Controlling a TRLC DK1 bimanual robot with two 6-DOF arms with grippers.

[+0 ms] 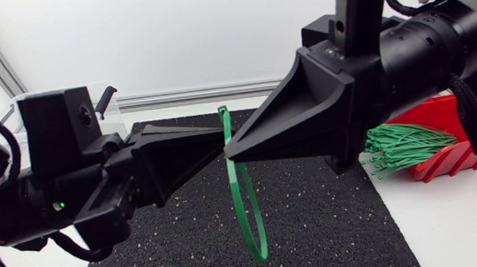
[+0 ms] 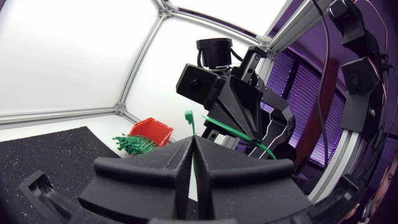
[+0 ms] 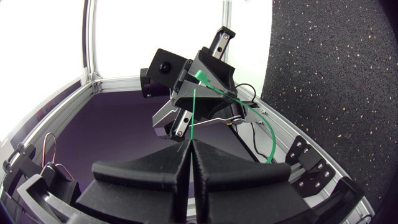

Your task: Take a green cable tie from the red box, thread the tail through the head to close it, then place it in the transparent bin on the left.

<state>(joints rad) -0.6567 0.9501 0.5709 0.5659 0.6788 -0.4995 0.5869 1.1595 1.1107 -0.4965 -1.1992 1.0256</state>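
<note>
I find no text, label, brand, number or sign that I can read in any view.

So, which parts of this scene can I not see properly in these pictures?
1. Green plastic cable tie: whether its tail is through its head. Head view: the left gripper and right gripper, both shut on it, cover the strap there; the locking head is too small.
2. Transparent plastic bin: head view, the left arm hides most of it, contents too.
3. Red plastic box: head view, the right arm covers one part.
</note>
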